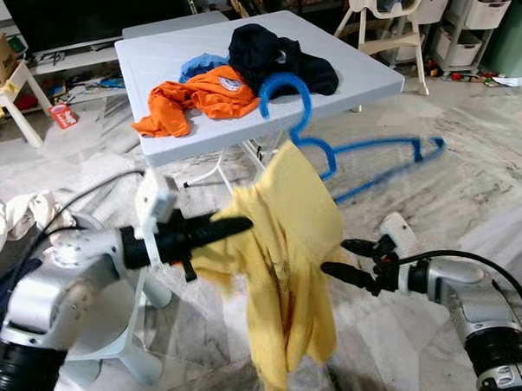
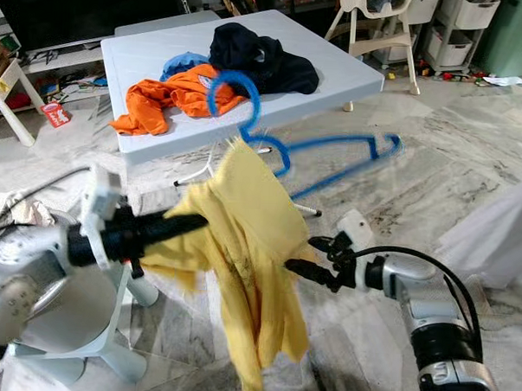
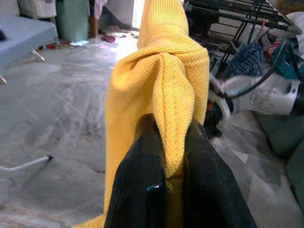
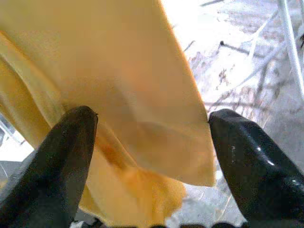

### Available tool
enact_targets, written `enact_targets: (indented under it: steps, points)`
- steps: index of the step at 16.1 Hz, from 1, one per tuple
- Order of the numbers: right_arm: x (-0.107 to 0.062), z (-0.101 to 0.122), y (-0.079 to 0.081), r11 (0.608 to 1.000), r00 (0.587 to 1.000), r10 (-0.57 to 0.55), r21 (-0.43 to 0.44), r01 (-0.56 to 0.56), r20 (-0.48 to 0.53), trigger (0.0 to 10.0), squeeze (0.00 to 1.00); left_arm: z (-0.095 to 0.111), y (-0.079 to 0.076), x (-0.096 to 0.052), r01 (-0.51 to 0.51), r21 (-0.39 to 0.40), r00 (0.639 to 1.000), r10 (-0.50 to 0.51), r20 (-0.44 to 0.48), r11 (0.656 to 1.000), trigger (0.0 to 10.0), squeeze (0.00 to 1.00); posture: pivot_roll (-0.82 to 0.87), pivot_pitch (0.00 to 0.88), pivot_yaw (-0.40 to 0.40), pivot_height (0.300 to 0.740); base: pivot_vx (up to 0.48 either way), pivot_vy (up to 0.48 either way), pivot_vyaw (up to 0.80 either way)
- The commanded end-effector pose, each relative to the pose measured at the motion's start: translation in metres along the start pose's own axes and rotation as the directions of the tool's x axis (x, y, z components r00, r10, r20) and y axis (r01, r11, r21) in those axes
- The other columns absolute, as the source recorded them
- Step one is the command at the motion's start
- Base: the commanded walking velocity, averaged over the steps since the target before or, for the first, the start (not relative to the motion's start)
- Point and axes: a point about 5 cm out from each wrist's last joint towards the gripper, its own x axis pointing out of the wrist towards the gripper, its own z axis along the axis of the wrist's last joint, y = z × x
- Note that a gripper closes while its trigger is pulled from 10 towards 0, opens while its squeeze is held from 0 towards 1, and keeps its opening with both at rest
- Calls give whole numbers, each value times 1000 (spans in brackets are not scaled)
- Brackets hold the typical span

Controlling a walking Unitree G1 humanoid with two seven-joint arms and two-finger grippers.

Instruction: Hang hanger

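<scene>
Left eye view puts the yellow garment (image 1: 288,266) at the centre, draped over one arm of the blue hanger (image 1: 332,147), whose hook rises toward 12 o'clock and whose free arm runs out toward 2 o'clock, slightly blurred. At 9 o'clock of the cloth, the left gripper (image 1: 229,227) reaches in level, and the left wrist view shows its two black fingers (image 3: 137,190) pinched tight on a fold of the yellow knit. At 4 o'clock, the right gripper (image 1: 341,258) points at the cloth's lower edge with its fingers spread wide; the right wrist view shows the fabric hanging between the parted fingertips (image 4: 71,142), ungripped. Beyond, toward 12 o'clock, a white folding table (image 1: 155,52) carries an orange garment (image 1: 196,97), a dark garment (image 1: 280,58) and a bit of blue cloth (image 1: 197,65). Marble floor (image 1: 471,144) lies all around.
</scene>
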Motion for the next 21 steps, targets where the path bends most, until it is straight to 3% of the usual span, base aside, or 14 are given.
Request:
enact_targets:
  steps: [1,5,11,12,13,14,15,16,17,21]
  points:
    - [0,-3,-1,1000,1000,-13,29,12,15,10000,1000,23,-3,-1,24,69,998,-27,54,997,0,0,-43,47,72,740,0,0,0]
    - [11,-18,7,971,991,-35,240,3,131,10000,1000,39,-9,6,63,98,993,-72,95,993,0,0,-42,47,79,740,0,0,0]
    - [26,-15,15,954,980,-8,294,-53,200,10000,1000,46,-14,12,95,100,987,-107,120,990,0,0,-47,47,83,740,0,0,0]
    - [33,-14,17,950,978,-5,305,-60,209,10000,522,49,-16,14,105,98,984,-117,132,990,0,0,-44,46,82,740,0,0,0]
    - [39,-13,20,946,976,-3,317,-67,218,10000,278,51,-17,15,110,100,983,-123,135,989,0,0,-41,44,81,740,0,0,0]
    - [46,-9,23,943,970,-3,325,-78,241,4784,251,53,-19,15,114,102,982,-128,141,988,0,0,-37,43,80,740,0,0,0]
    - [49,-8,24,942,968,-4,326,-80,249,4784,251,53,-19,16,115,103,981,-129,144,988,0,0,-37,42,80,740,0,0,0]
    - [52,-5,25,939,963,-5,331,-87,268,0,227,54,-20,16,118,103,980,-132,147,988,0,0,-36,40,79,740,0,0,0]
    - [54,-3,25,939,960,-10,334,-87,279,0,0,54,-20,16,119,103,980,-133,148,988,0,0,-35,40,78,740,0,0,0]
    - [57,1,20,933,951,-88,358,-25,296,0,0,55,-21,15,115,96,979,-130,158,989,0,0,-35,35,72,740,0,0,0]
